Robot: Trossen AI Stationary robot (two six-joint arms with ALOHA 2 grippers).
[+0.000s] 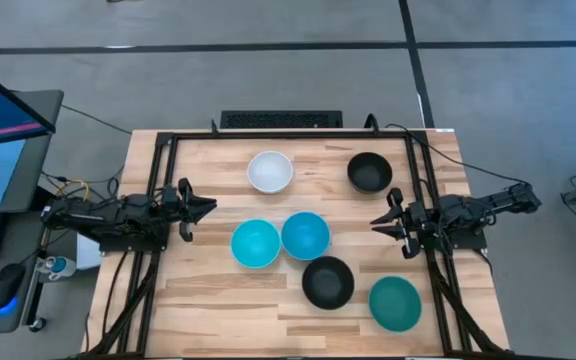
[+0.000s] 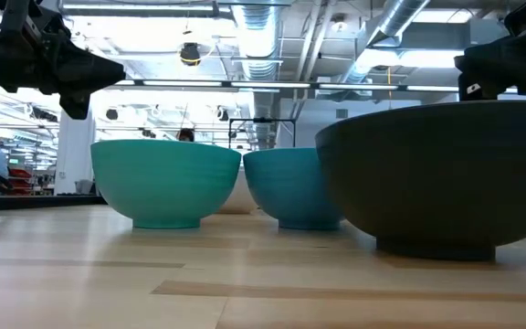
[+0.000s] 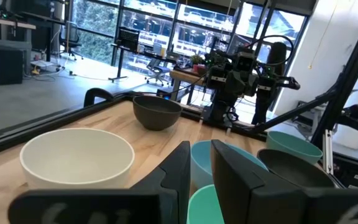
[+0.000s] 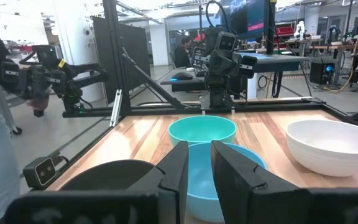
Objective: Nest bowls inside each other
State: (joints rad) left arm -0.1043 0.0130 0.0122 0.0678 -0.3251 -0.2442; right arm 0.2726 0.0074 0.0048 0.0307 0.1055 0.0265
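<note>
The left gripper (image 1: 206,208) is seen at the left side of the table (image 1: 208,305), above the wood, its fingers (image 3: 178,163) set narrowly apart with nothing between them. The right gripper (image 1: 380,222) is held at the right side, likewise narrowly parted and empty. Between them six bowls are spread singly, none nested. A white bowl (image 1: 270,171) and a black bowl (image 1: 369,172) are placed toward the far edge. Two light blue bowls (image 1: 256,244) (image 1: 306,235) are set touching at the middle. A second black bowl (image 1: 328,281) lies just nearer, and a teal bowl (image 1: 395,303) is found at the near right.
</note>
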